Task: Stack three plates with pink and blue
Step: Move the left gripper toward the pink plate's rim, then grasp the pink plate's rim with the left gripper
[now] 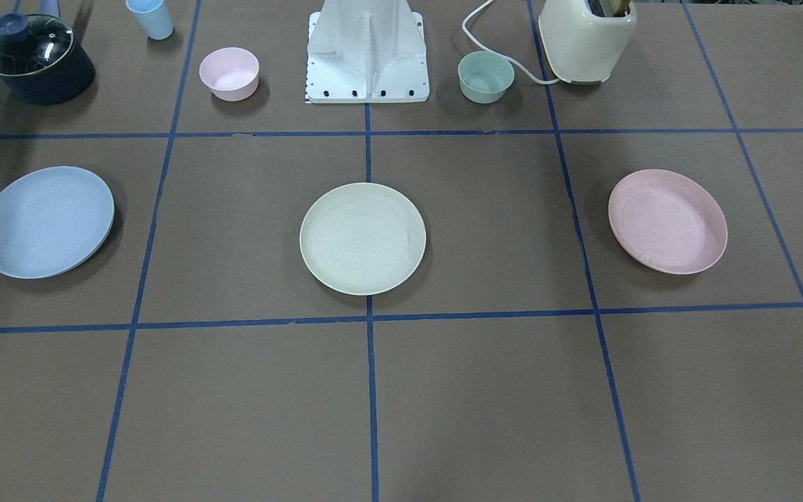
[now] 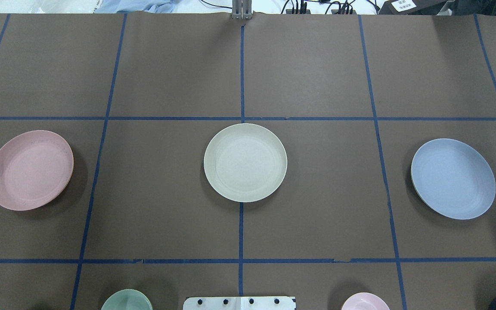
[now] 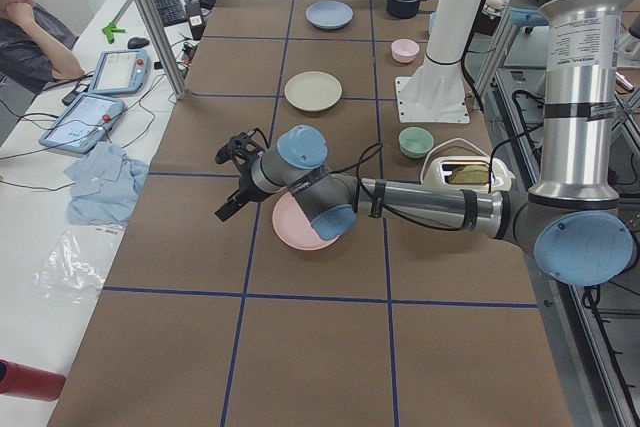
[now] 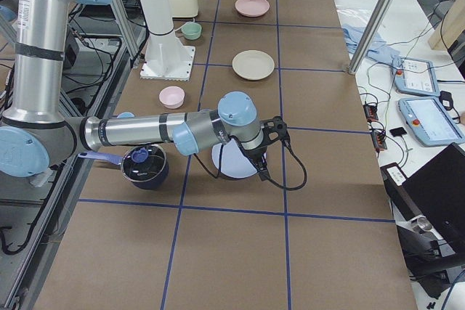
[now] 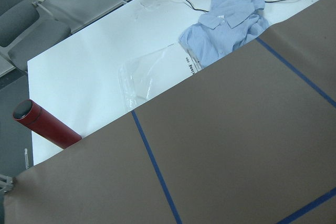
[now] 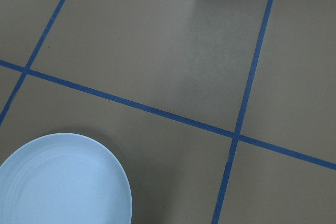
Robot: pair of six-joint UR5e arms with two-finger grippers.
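The blue plate [image 6: 58, 182] lies on the tabletop [image 2: 317, 64] well to the robot's right of the cream-green plate [image 2: 245, 162], the pink plate [image 2: 30, 170] well to its left, and the left gripper [image 3: 233, 187] and right gripper [image 4: 260, 167] stand wide open.

No text is legible; print on the plastic bag [image 5: 152, 77] is blurred
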